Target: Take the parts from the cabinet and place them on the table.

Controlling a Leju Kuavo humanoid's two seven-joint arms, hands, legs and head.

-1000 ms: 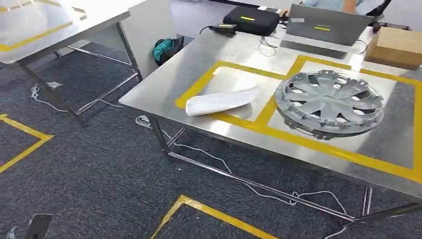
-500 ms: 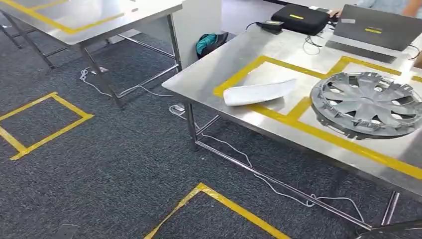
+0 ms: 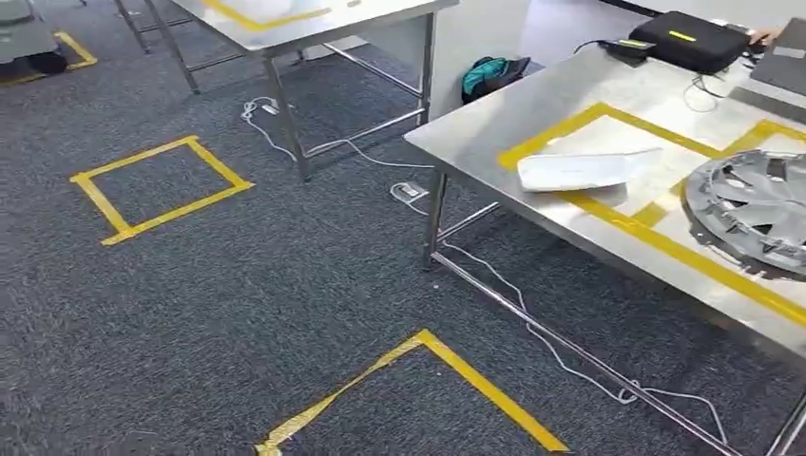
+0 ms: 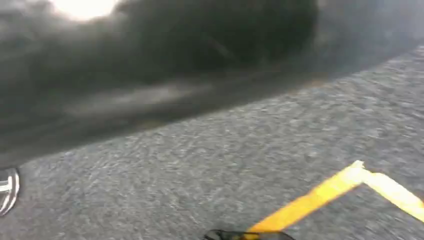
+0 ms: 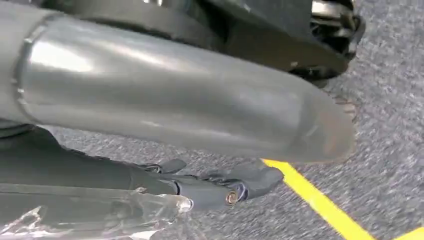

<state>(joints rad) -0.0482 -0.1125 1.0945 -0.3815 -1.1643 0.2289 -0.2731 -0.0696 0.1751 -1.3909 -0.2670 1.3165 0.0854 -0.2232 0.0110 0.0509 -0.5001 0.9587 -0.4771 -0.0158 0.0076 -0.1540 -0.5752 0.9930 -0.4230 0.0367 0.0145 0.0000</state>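
Note:
Two parts lie on the steel table (image 3: 480, 128) at the right of the head view. One is a white curved panel (image 3: 585, 171) resting across a yellow tape line. The other is a grey wheel cover (image 3: 751, 214), cut off by the picture's right edge. My right hand (image 5: 200, 150) hangs over the carpet, thick grey thumb and dark fingers (image 5: 225, 190) apart, nothing between them. A clear plastic piece (image 5: 100, 215) lies along the hand's side. A large dark part of my left hand (image 4: 7, 190) fills the top of the blurred left wrist view.
A second steel table (image 3: 314, 19) stands at the back left. Yellow tape squares (image 3: 157, 190) mark the grey carpet, another corner (image 3: 456, 380) lies near me. White cables (image 3: 532, 313) trail under the right table. A black case (image 3: 686, 38) and teal bag (image 3: 489, 74) sit beyond.
The camera has swung left: the table with both parts has slid toward the picture's right edge, and more carpet and the far tape square have come into view.

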